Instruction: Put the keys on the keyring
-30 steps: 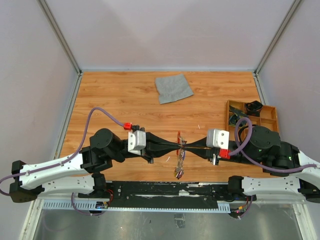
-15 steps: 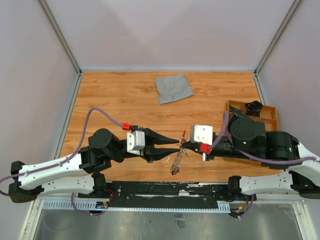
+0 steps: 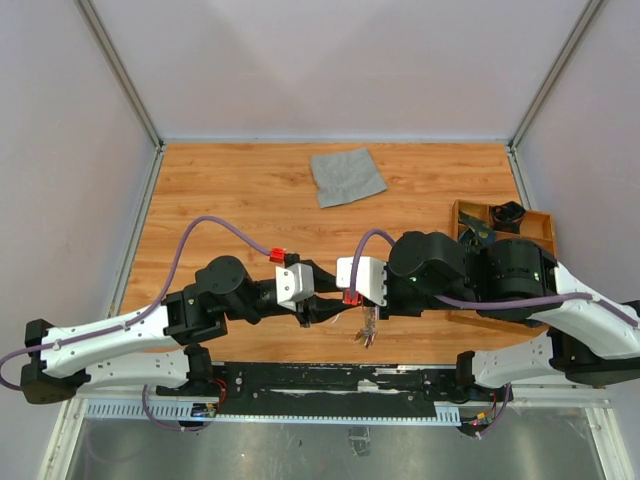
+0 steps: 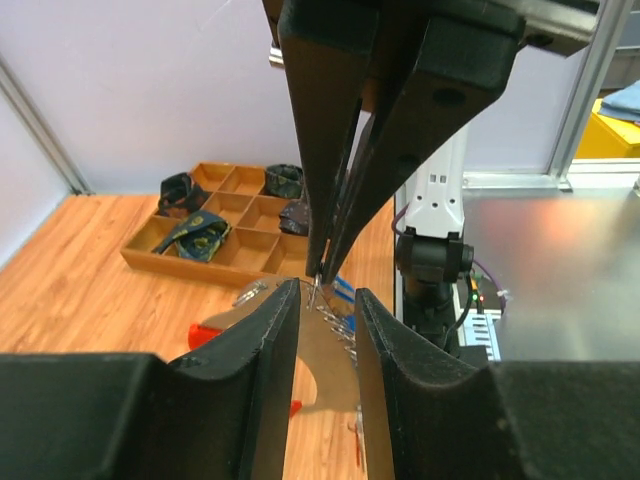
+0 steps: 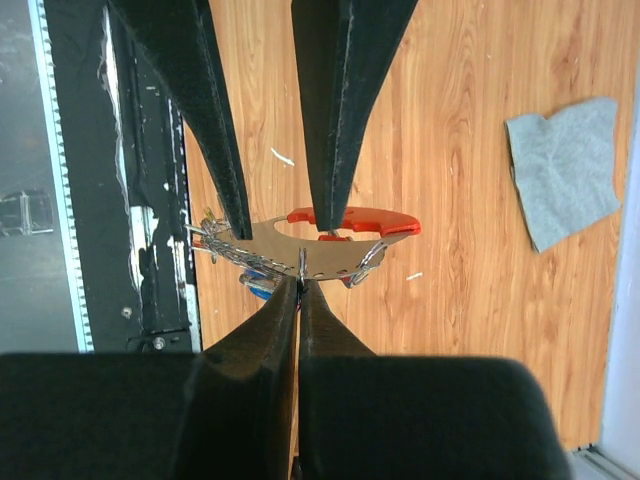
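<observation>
- Keyring: red oval loop, held level over the near edge of the table, between the two arms.
- Right gripper: fingers clenched together, pinching the thin silvery rim on the near side of the keyring.
- Left gripper: fingers released and apart, reaching in from the opposite side.
- One left fingertip sits at the red loop, the other at the key end. Cannot tell if either touches.
- Keys: small silvery bunch at the keyring's left end in the right wrist view, with a bit of blue just below.
- Top view: the keys hang under the right gripper, close to the table's front edge.
- Left wrist view: the right fingers come down shut from above, tips just over the gap between the left fingers. Silvery chain links lie just below.
- Cloth: grey square, flat at the far middle of the table, well apart from both arms.
- Tray: wooden, with compartments holding dark items, on the right side of the table.
</observation>
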`<action>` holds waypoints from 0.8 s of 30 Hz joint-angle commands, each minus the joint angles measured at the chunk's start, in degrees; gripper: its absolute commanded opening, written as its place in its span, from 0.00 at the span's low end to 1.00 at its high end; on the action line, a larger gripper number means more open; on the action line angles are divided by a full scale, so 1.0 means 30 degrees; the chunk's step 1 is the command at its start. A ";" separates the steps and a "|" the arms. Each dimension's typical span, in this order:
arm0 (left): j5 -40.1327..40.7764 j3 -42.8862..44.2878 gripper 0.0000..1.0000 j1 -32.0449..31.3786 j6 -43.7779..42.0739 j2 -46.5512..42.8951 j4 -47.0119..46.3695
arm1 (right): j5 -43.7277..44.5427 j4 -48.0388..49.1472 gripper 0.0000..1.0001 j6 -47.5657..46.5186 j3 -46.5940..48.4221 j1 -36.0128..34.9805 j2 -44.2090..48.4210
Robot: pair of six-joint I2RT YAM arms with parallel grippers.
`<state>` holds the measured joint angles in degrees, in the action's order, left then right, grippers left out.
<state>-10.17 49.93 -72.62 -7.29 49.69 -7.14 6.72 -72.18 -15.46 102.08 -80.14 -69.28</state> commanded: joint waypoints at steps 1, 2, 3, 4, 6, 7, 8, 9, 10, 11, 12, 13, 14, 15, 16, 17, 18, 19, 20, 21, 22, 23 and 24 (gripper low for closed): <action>0.0103 0.0509 0.34 -0.0139 -0.0248 0.0293 0.0778 | 0.0844 -0.1513 0.01 0.0088 0.1209 -0.0270 -0.0185; 0.0084 0.0496 0.34 -0.0139 -0.0256 0.0367 0.0772 | 0.0775 -0.1522 0.01 0.0086 0.1278 -0.0270 -0.0278; 0.0034 0.0517 0.34 -0.0161 -0.0294 0.0483 0.0768 | 0.0729 -0.1516 0.01 0.0072 0.1341 -0.0270 -0.0363; 0.0002 0.0538 0.34 -0.0142 -0.0342 0.0626 0.0789 | 0.0680 -0.1515 0.01 0.0073 0.1389 -0.0270 -0.0439; -0.0083 0.0603 0.34 -0.0140 -0.0422 0.0867 0.0771 | 0.0596 -0.1501 0.01 0.0057 0.1440 -0.0269 -0.0561; -0.0156 0.0651 0.34 -0.0147 -0.0483 0.0955 0.0746 | 0.0575 -0.1451 0.01 0.0064 0.1417 -0.0270 -0.0578; -0.0179 0.0668 0.33 -0.0140 -0.0521 0.1043 0.0677 | 0.0573 -0.1390 0.01 0.0062 0.1377 -0.0270 -0.0598; -0.0208 0.0696 0.33 -0.0154 -0.0528 0.1146 0.0613 | 0.0547 -0.1309 0.00 0.0061 0.1339 -0.0270 -0.0593; -0.0212 0.0699 0.33 -0.0148 -0.0566 0.1199 0.0558 | 0.0543 -0.1222 0.01 0.0079 0.1309 -0.0270 -0.0600; -0.0212 0.0700 0.33 -0.0148 -0.0607 0.1257 0.0514 | 0.0543 -0.1142 0.01 0.0045 0.1279 -0.0270 -0.0597; -0.0186 0.0685 0.33 -0.0162 -0.0620 0.1305 0.0494 | 0.0543 -0.1073 0.01 0.0044 0.1254 -0.0255 -0.0586; -0.0143 0.0698 0.33 -0.0149 -0.0625 0.1307 0.0466 | 0.0488 -0.1028 0.01 0.0022 0.1214 -0.0268 -0.0595; -0.0097 0.0699 0.33 -0.0155 -0.0633 0.1307 0.0448 | 0.0431 -0.1019 0.01 0.0001 0.1194 -0.0269 -0.0615; -0.0059 0.0700 0.33 -0.0141 -0.0630 0.1285 0.0420 | 0.0404 -0.0992 0.01 -0.0016 0.1144 -0.0270 -0.0632; -0.0002 0.0685 0.33 -0.0165 -0.0622 0.1257 0.0416 | 0.0335 -0.0988 0.01 -0.0047 0.1094 -0.0270 -0.0638; 0.0122 0.0672 0.32 -0.0146 -0.0618 0.1209 0.0398 | 0.0257 -0.0988 0.01 -0.0081 0.1077 -0.0270 -0.0668; 0.0225 0.0630 0.32 -0.0140 -0.0628 0.1159 0.0366 | 0.0141 -0.0988 0.01 -0.0125 0.1016 -0.0266 -0.0683; 0.0352 0.0573 0.32 -0.0139 -0.0604 0.1073 0.0336 | 0.0050 -0.0973 0.01 -0.0149 0.0966 -0.0262 -0.0677; 0.0422 0.0534 0.32 -0.0139 -0.0608 0.1011 0.0281 | -0.0021 -0.0964 0.01 -0.0192 0.0918 -0.0269 -0.0669; 0.0453 0.0503 0.32 -0.0139 -0.0590 0.0988 0.0256 | -0.0040 -0.0923 0.01 -0.0201 0.0890 -0.0255 -0.0672; 0.0475 0.0496 0.32 -0.0139 -0.0581 0.0963 0.0227 | -0.0065 -0.0888 0.01 -0.0223 0.0894 -0.0268 -0.0694; 0.0463 0.0495 0.32 -0.0143 -0.0572 0.0957 0.0217 | -0.0134 -0.0858 0.01 -0.0216 0.0916 -0.0269 -0.0671; 0.0444 0.0531 0.32 -0.0140 -0.0575 0.0996 0.0226 | -0.0179 -0.0822 0.01 -0.0252 0.0871 -0.0270 -0.0720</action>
<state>-9.58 49.93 -72.62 -8.75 53.52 -4.58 6.92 -75.50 -15.46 104.55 -80.14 -71.50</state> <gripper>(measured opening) 0.325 0.014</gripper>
